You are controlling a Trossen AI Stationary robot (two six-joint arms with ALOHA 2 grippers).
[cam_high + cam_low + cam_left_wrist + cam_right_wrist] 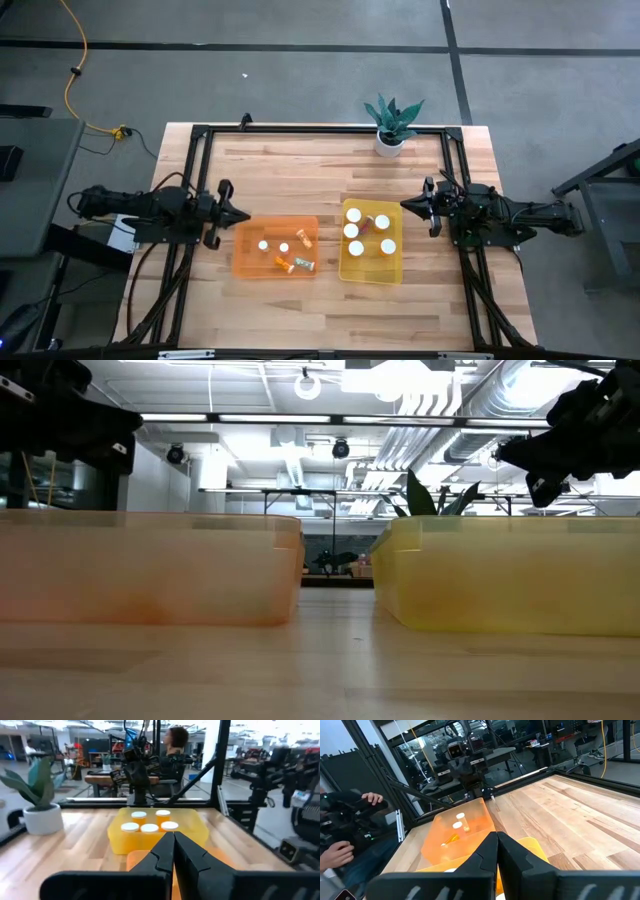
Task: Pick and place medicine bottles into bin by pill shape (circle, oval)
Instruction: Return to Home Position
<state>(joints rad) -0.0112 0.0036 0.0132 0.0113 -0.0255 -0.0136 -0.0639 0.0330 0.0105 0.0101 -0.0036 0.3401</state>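
Several medicine bottles with white caps stand upright in the yellow bin; their caps show in the left wrist view. In the orange bin, a few medicine bottles stand upright and three lie on their sides. My left gripper hangs shut and level just left of the orange bin, above its left rim, holding nothing. My right gripper hangs shut and level just right of the yellow bin's far corner, also holding nothing. Both show shut in their wrist views.
A white pot with a green plant stands at the table's far edge. A black frame runs around the table top. The two bins sit side by side with a narrow gap. A person's hands show beyond the table.
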